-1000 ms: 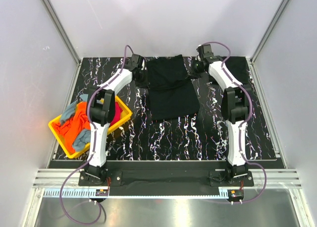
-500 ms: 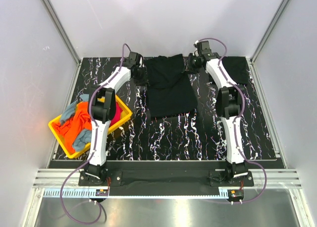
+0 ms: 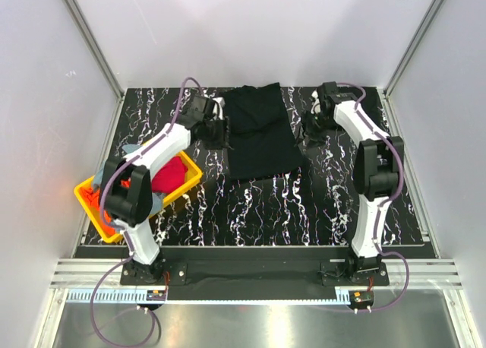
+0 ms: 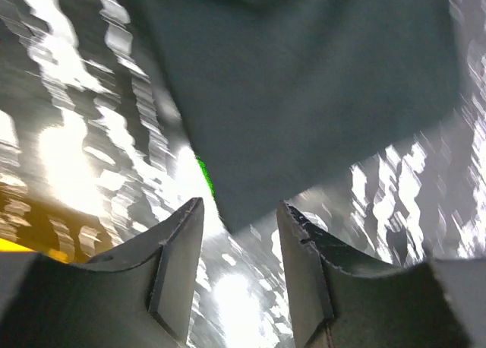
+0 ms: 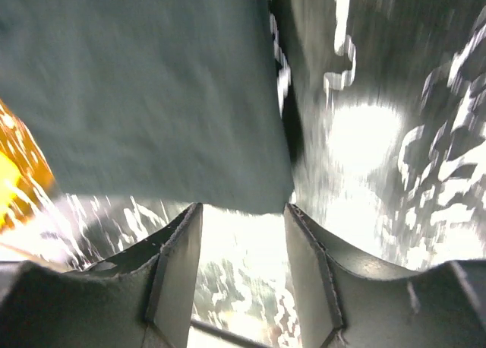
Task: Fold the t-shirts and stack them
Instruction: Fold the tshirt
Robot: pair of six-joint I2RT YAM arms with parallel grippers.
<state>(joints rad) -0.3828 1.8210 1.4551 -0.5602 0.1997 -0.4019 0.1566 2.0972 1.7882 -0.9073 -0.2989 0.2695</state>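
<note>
Compared with one second before, both arms had moved away from the far corners of the black t-shirt [image 3: 262, 131], and the left arm had swung outward, so that it now crossed over the yellow tray [image 3: 190, 182]. The shirt lay flatter than before, as a folded rectangle at the back middle of the table [image 3: 266, 211]. I counted two arms, two grippers, one black t-shirt spread on the table, another folded at the back right, and one tray. In the tray an orange t-shirt [image 3: 93, 198], a magenta t-shirt [image 3: 168, 173] and grey-blue cloth showed; the arm hid parts of them. The left gripper [image 4: 239, 211] stood just beside the left edge of the shirt, with its fingers partly apart and nothing between them; the cloth edge lay just beyond the fingertips. The right gripper [image 5: 243, 211] stood near the right edge in the same way, with fingers partly apart and holding nothing.
</note>
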